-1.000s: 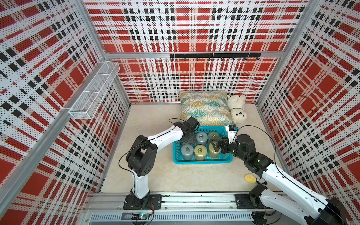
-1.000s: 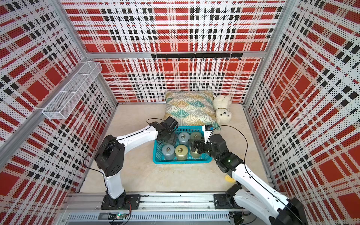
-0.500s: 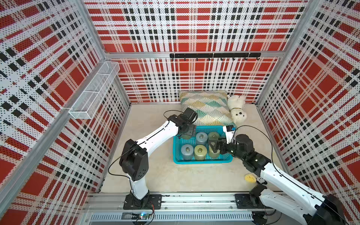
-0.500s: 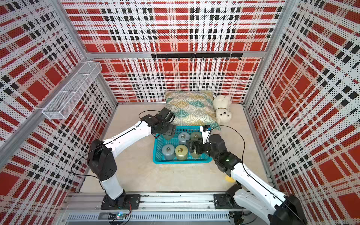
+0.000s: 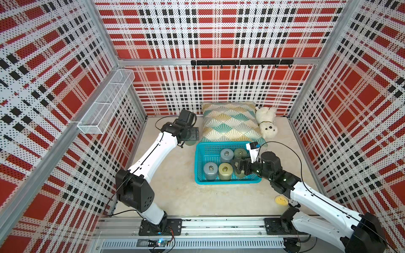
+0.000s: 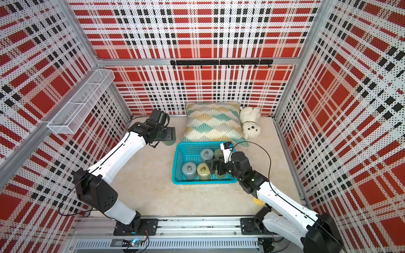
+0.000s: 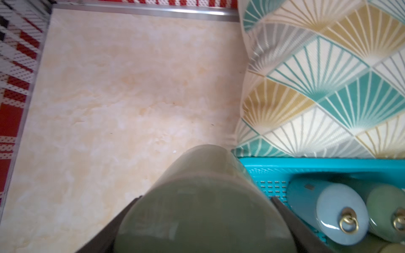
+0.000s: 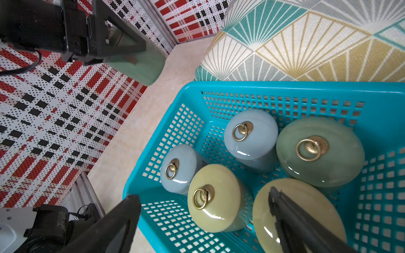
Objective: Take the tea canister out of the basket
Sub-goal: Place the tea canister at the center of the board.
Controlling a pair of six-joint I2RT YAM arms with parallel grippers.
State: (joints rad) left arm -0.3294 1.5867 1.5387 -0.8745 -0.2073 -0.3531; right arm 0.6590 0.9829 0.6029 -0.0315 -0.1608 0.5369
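My left gripper (image 8: 122, 43) is clamped on the green tea canister (image 7: 203, 197), its fingers pressed to the canister's two sides. The canister is outside the basket (image 8: 285, 84), just past its corner and over the cream marble-look tabletop (image 5: 175, 192); it doesn't touch down. The fan-patterned cushion (image 5: 230, 122) lies just beside that gripper. My right gripper (image 5: 238, 167) hangs above the basket with its jaws wide apart and nothing between them. Directly under it is a yellow-green canister (image 8: 295, 219), with four more canisters close by. Red plaid perforated walls (image 5: 219, 32) box everything in, with a white wire-mesh rack (image 5: 105, 103) on the wall beyond my left gripper.
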